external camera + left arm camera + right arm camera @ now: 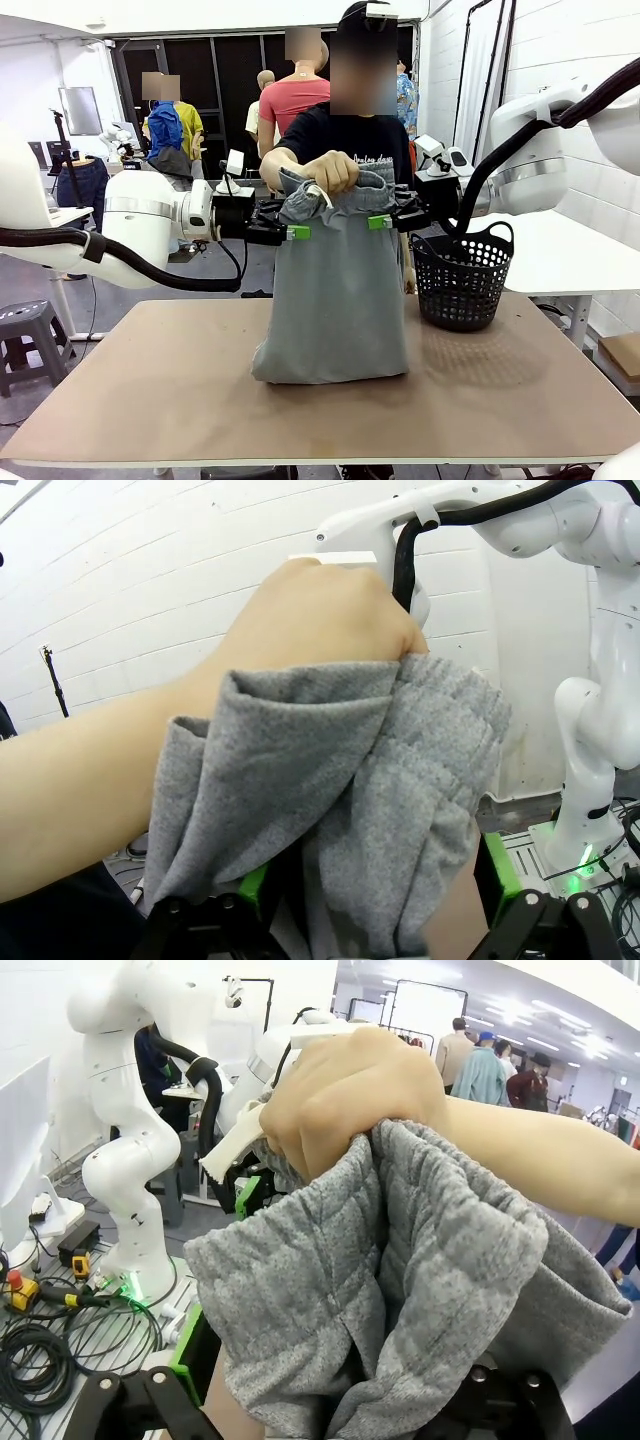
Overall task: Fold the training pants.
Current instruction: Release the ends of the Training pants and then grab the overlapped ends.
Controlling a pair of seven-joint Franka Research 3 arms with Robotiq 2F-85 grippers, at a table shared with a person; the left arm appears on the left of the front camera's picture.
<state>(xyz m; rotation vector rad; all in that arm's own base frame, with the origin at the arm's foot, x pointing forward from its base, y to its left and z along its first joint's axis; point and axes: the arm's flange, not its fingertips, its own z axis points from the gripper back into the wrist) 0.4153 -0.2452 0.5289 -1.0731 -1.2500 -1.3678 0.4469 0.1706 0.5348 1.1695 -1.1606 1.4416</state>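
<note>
**Training pants hung upright between two spread grippers**

Across the foreground, a brown table (120, 390). From either side, white arms reaching in toward the middle. At centre, the training pants (330, 300), light grey, hanging upright, lower end resting on the tabletop, gathered waistband bunched at the top. On the robot's right of them, near but apart, a black mesh basket (462, 285) standing on the table. Gripping the bunched waistband from above, a person's hand (331, 172), with a bit of white drawstring (322, 196) just under the knuckles.

At the waistband's left edge, the left gripper (296, 233). From its own wrist camera: spread wide, a green pad (251, 885) at either side of a thick fold of grey cloth, not squeezed together.

At the waistband's right edge, the right gripper (380, 222). From its wrist camera: likewise wide, one green pad (186, 1352) far out beside the cloth, the other finger hidden behind fabric.

Contact between pads and cloth: impossible to tell.
</note>
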